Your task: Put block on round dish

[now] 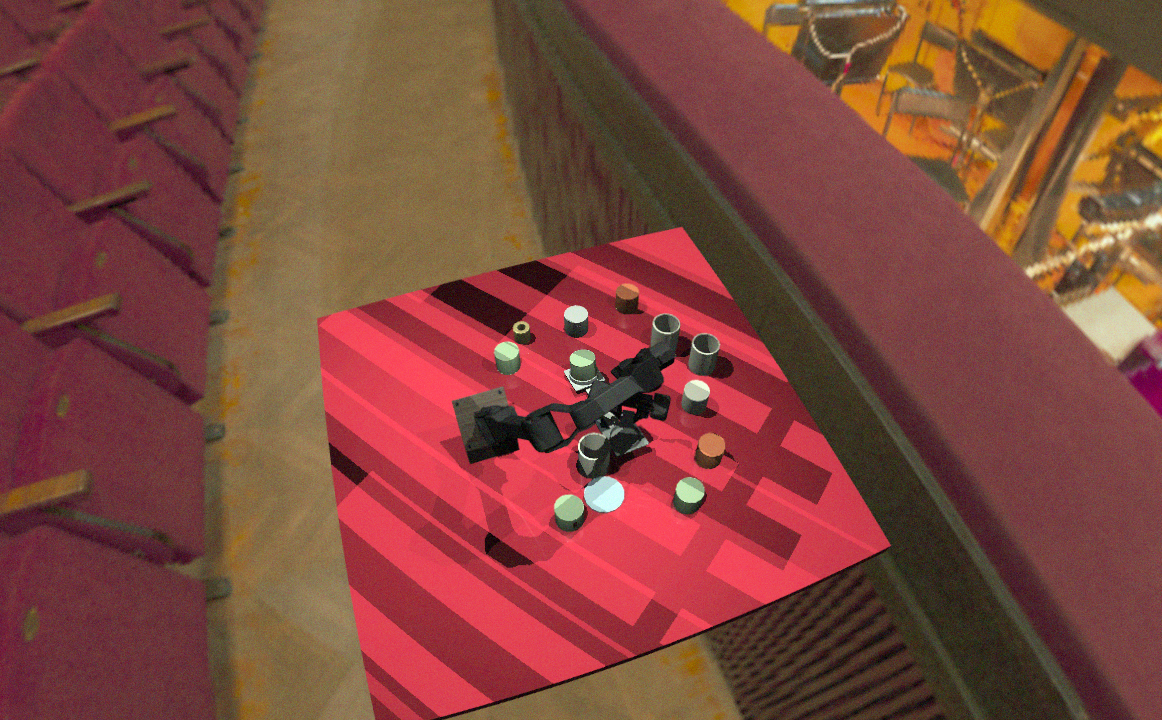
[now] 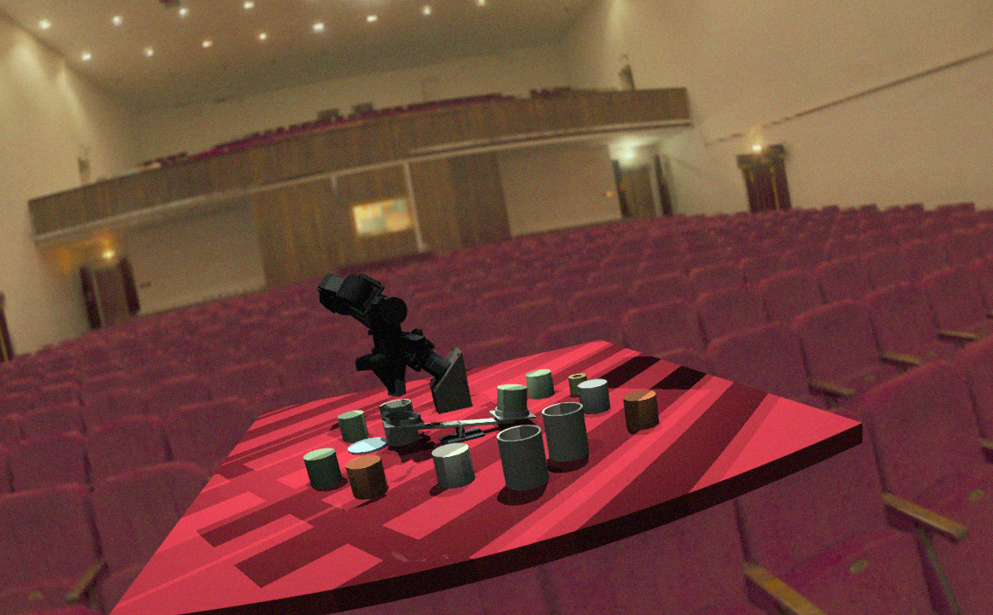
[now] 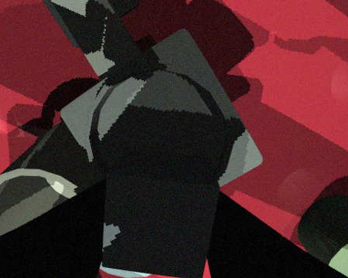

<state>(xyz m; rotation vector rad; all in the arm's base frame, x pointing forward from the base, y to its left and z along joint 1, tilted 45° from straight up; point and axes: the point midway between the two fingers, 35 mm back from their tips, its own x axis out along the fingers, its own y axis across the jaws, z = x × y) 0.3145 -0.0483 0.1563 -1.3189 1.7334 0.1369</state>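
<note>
My gripper is shut on a dark block. The fingers stand on both sides of the block. It is held a little above the bare square end plate of the balance. In the top view the arm partly hides the fingers. A green cup stands on the other end of the balance. The pale blue round dish lies flat beyond the bare end, with nothing on it; in the wrist view the block hides most of it.
An open grey cylinder stands between dish and arm base. Green cylinders flank the dish. An orange cylinder, a white one and two tall open grey ones stand farther off.
</note>
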